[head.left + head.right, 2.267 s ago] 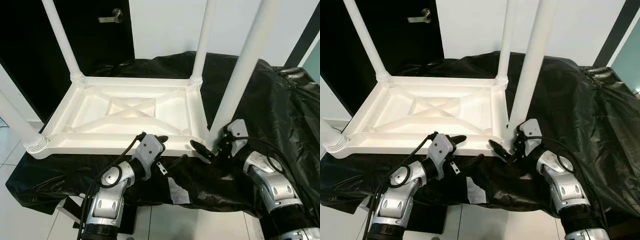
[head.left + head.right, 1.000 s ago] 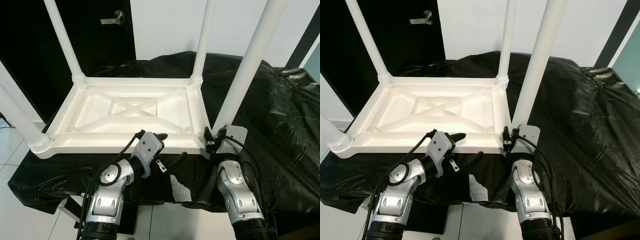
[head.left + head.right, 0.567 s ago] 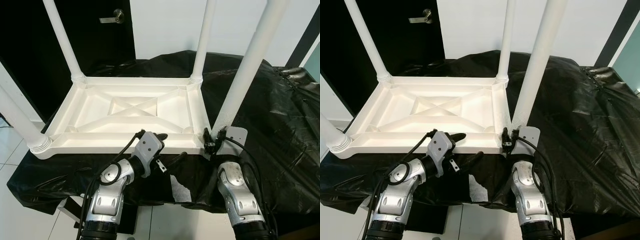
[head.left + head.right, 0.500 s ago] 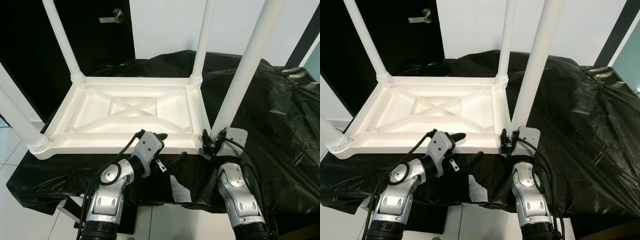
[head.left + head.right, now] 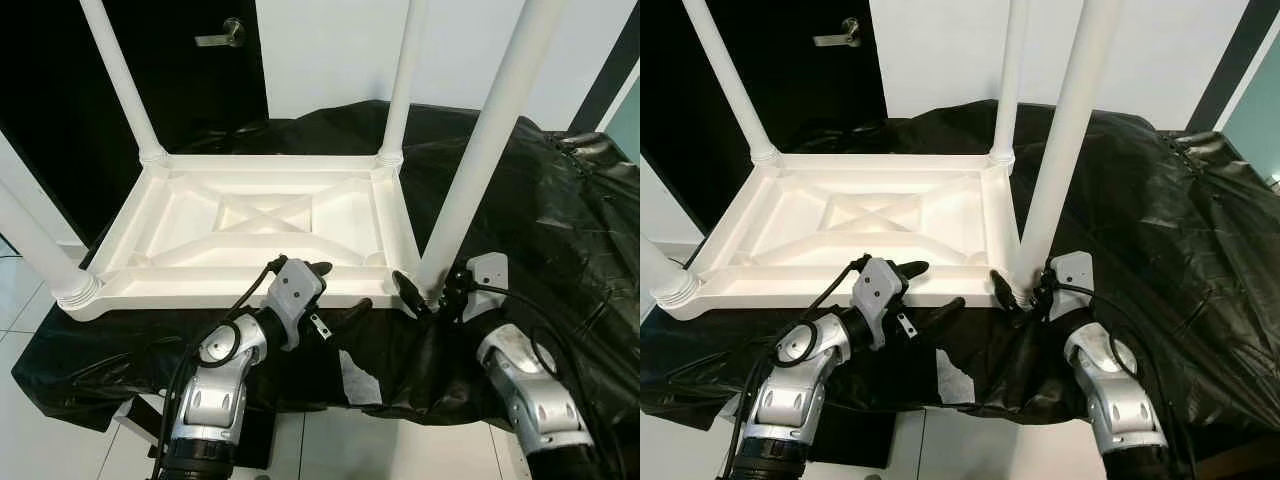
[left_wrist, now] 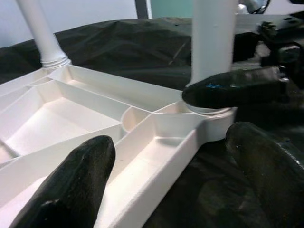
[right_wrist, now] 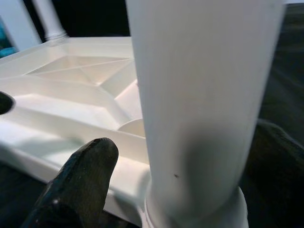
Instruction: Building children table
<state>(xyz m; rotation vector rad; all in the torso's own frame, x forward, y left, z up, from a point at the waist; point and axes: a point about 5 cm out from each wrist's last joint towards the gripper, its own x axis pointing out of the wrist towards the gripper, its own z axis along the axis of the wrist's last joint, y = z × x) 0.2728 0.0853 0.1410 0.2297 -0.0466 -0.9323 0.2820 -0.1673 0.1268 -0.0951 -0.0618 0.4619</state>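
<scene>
A white plastic children's table point(image 5: 270, 215) lies upside down on a black cloth point(image 5: 570, 220), its legs pointing up. My left gripper point(image 5: 338, 290) is open at the table's front rim point(image 6: 156, 161), one finger above the rim and one below it. My right gripper point(image 5: 428, 292) is at the base of the near right leg point(image 5: 480, 150). It stands open with the leg between its fingers point(image 7: 80, 180); one finger point(image 6: 232, 88) shows on the left side of the leg's collar.
The far left leg point(image 5: 120, 80), far right leg point(image 5: 400, 80) and near left leg point(image 5: 30, 240) rise into the space above the table. A dark door with a handle point(image 5: 222, 35) stands behind. The cloth's front edge drops to white floor tiles point(image 5: 30, 420).
My right forearm has swung out to the right and the gripper has turned around the leg's base, so one finger now shows left of it. The left gripper has stayed put.
</scene>
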